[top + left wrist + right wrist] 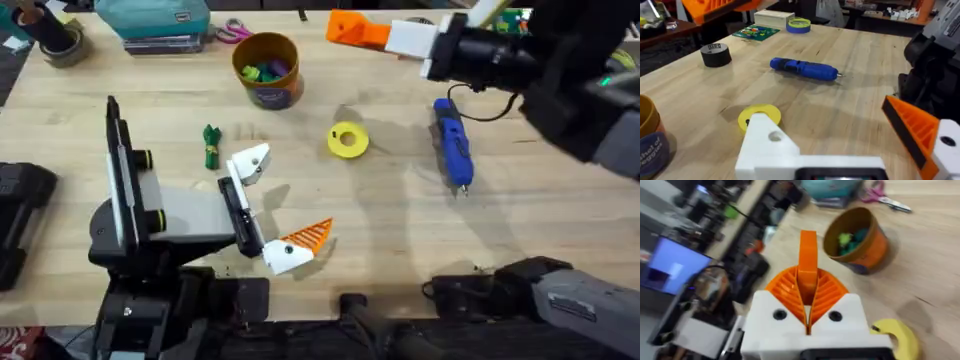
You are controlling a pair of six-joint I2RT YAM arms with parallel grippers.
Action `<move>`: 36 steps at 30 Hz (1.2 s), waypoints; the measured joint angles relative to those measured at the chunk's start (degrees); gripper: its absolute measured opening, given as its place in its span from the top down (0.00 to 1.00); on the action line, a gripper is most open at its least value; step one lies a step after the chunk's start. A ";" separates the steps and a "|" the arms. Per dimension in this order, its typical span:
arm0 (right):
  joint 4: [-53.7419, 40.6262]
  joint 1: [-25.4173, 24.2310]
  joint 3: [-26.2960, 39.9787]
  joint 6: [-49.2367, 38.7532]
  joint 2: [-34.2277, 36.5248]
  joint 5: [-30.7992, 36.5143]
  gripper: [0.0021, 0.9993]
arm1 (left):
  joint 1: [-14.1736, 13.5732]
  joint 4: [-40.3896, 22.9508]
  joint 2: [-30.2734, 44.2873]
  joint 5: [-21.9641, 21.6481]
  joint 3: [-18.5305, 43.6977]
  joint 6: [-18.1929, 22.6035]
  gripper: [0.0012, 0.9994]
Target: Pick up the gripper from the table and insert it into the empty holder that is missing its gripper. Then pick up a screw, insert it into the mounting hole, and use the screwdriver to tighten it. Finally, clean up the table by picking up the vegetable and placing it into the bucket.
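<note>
My right gripper [348,28] hovers over the table's far edge, beside the bucket [268,70]. Its two orange pads are shut on the loose orange gripper [808,255], which stands up between them. My left gripper [285,197] rests open near the table's middle. One of its fingers is the plain white holder [250,162] [767,145]; the other carries an orange wedge [308,236]. The green vegetable [211,146] lies just left of the holder. To the right on the table lies the blue screwdriver [452,142] [805,69]. No screw can be made out.
A yellow ring [348,140] [760,116] lies between the left gripper and the screwdriver. The bucket [857,240] holds green toy pieces. Scissors [232,32], a teal case [152,18] and a tape roll [62,45] line the far edge. A black tape roll [716,54] stands beyond the screwdriver.
</note>
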 joint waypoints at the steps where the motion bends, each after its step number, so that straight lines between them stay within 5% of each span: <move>1: 4.50 -0.53 -1.78 2.59 0.00 -1.82 0.99 | 0.00 0.00 -0.01 0.03 0.00 0.00 0.01; 10: 27.92 -3.34 -11.56 22.09 1.51 -15.46 0.99 | 0.00 0.00 0.00 0.06 0.00 0.00 0.01; 21: 29.47 -3.33 -11.86 30.16 11.58 -31.22 0.99 | 0.00 -0.01 -0.01 0.06 0.00 0.00 0.01; 36: 38.27 -2.89 -12.08 34.17 21.07 -43.92 0.99 | 0.00 -0.02 0.00 0.06 0.00 0.00 0.01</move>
